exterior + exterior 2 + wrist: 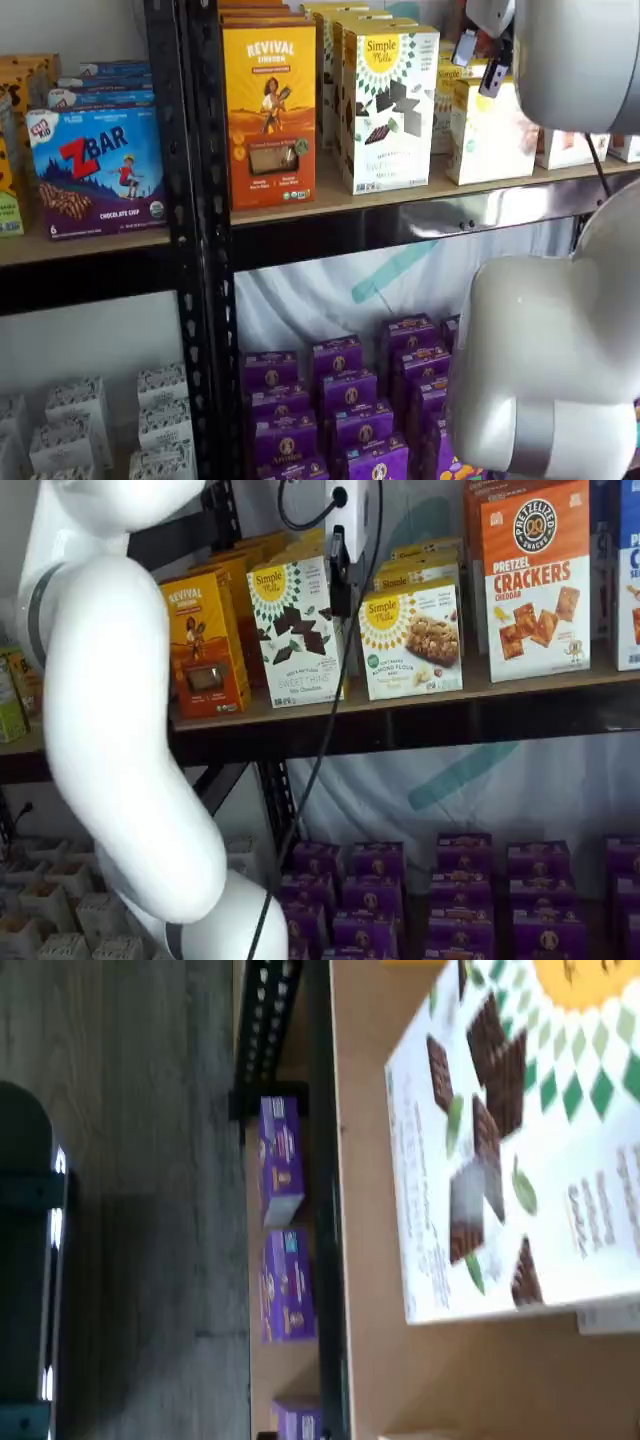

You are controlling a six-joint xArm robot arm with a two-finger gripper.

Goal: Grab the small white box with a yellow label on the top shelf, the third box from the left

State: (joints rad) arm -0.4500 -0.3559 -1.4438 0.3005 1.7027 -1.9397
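The small white box [412, 645], a short cream carton with a pale yellow top band, stands on the top shelf [520, 688] to the right of the taller Simple Mills box [295, 630] with chocolate squares. It also shows in a shelf view [490, 130], partly behind the arm. My gripper [341, 580] hangs from above at the gap between these two boxes, reaching below their tops. Only a black finger shows, side-on, so I cannot tell whether it is open. Its dark parts [492, 72] show over the small box's top. The wrist view shows the Simple Mills box [510, 1160] close up.
An orange Revival box [203, 655] stands left of the Simple Mills box and an orange-and-white pretzel cracker box [535, 585] right of the small box. Purple boxes [460, 890] fill the lower shelf. My white arm [110, 730] fills the left foreground. A black upright [195, 240] divides the racks.
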